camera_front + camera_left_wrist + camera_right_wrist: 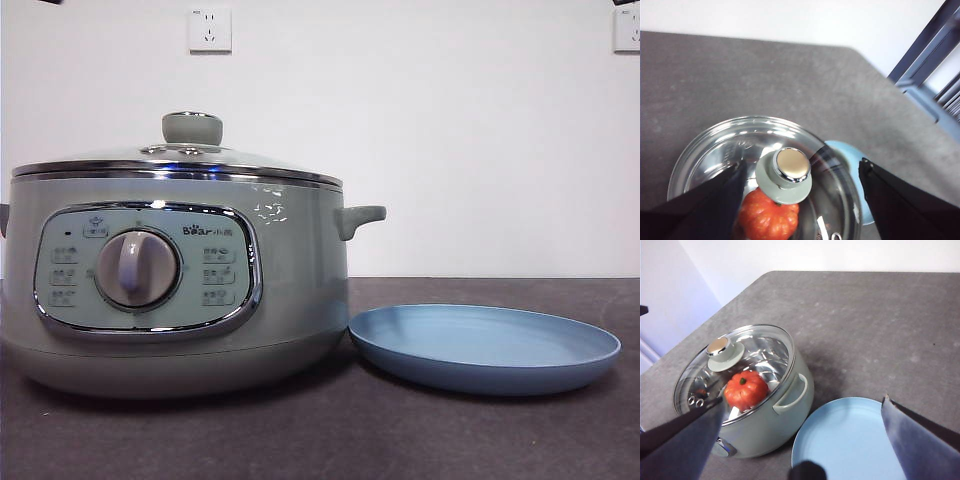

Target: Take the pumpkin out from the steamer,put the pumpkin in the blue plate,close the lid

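From the front, the pumpkin cannot be seen at all. The big green steamer (175,285) hides it behind its wall, and only the lid (180,158) with its green knob shows on top. The blue plate (484,347) sits on the dark table (320,440) just beside the steamer, with nothing on it.

The wrist views show more. Through the glass lid, the orange pumpkin (745,390) sits inside the steamer, with its little green stem up. In the left wrist view the knob covers part of the pumpkin (768,219), and only a sliver of the plate peeks out past the lid's edge.

The left gripper (800,210) hangs over the lid. Its jaws are wide apart, one on each side of the knob, holding nothing.

The right gripper (802,440) hangs over the plate. Its jaws are wide apart too, and hold nothing. The steamer is off to one side of them.
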Controlling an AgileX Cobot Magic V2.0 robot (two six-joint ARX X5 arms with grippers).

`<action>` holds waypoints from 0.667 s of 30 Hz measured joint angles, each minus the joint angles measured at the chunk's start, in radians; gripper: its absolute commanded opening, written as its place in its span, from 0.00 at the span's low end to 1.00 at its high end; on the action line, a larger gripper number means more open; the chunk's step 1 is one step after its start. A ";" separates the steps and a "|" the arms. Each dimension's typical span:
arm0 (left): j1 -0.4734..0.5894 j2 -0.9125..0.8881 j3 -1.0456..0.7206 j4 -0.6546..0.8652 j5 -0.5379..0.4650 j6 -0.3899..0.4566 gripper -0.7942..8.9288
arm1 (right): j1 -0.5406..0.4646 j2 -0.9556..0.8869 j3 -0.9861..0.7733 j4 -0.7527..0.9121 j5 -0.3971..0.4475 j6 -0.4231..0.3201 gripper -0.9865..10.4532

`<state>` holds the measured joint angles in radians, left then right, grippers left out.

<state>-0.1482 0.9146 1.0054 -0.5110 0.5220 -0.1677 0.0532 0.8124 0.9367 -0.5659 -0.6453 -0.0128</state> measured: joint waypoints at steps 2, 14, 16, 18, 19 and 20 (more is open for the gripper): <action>-0.050 0.054 0.055 -0.053 -0.072 0.031 0.47 | 0.000 0.000 0.000 -0.009 0.000 0.000 0.58; -0.282 0.337 0.177 -0.098 -0.333 0.150 0.47 | 0.000 0.000 0.000 -0.012 0.000 0.001 0.58; -0.292 0.372 0.178 -0.097 -0.335 0.153 0.47 | 0.000 0.000 0.000 -0.018 0.000 0.003 0.57; -0.297 0.401 0.178 -0.096 -0.350 0.154 0.47 | 0.000 0.000 0.000 -0.024 0.000 0.005 0.57; -0.299 0.411 0.178 -0.095 -0.358 0.155 0.47 | 0.000 0.000 0.000 -0.026 -0.001 0.005 0.56; -0.301 0.422 0.178 -0.093 -0.365 0.157 0.47 | 0.000 0.000 0.000 -0.026 -0.001 0.005 0.55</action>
<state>-0.4496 1.3361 1.1831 -0.6044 0.1566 -0.0105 0.0532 0.8127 0.9367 -0.5915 -0.6460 -0.0074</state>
